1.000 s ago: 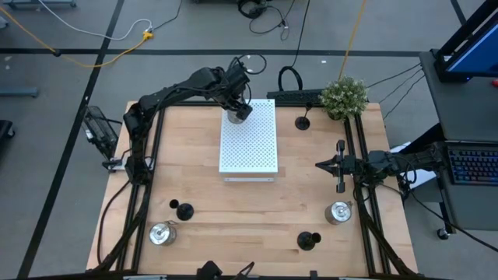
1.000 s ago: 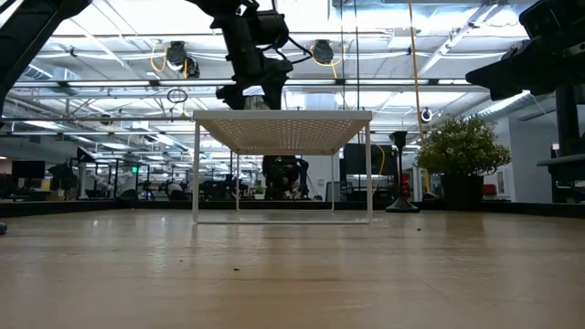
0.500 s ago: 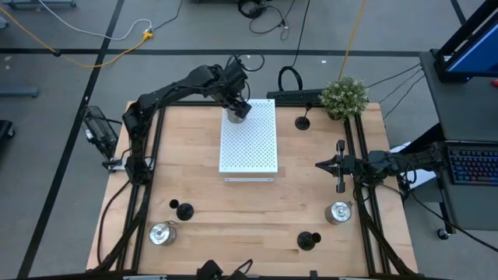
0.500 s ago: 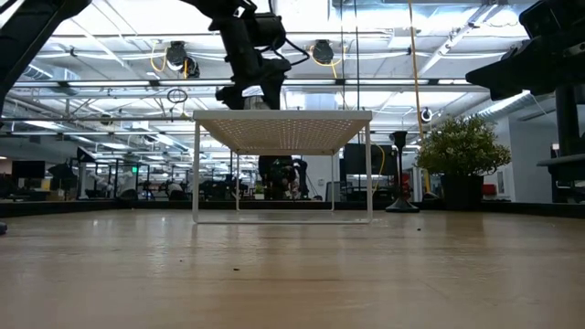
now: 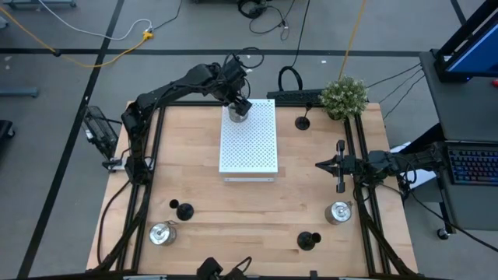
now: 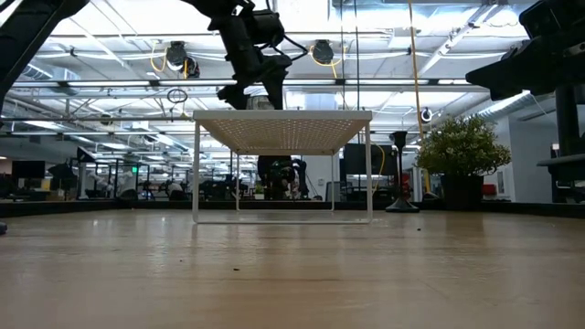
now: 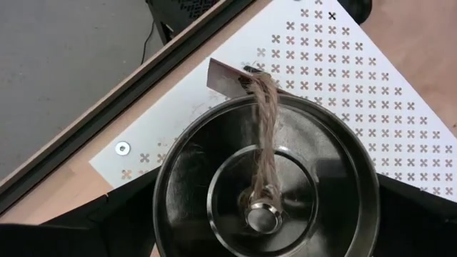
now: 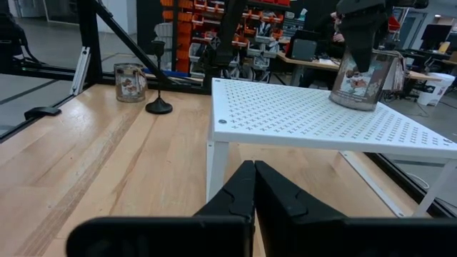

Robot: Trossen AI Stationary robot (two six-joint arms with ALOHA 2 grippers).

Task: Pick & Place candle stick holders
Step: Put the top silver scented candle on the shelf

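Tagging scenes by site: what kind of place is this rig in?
Likely an industrial lab or workshop, not a home. The low view shows a ceiling of exposed pipes and ducts and rows of workstations; the right wrist view shows shelving with orange bins; the high view shows cables on a grey concrete floor.

My left gripper is over the far left corner of the white board, on a silver holder sitting there; can't tell from above if the fingers are closed on it. My right gripper is parked at the right edge of the table, fingers together, nothing in them. Silver holders: one just below my right gripper, one near left. Black holders: one far right beside the plant, one near left, one near right
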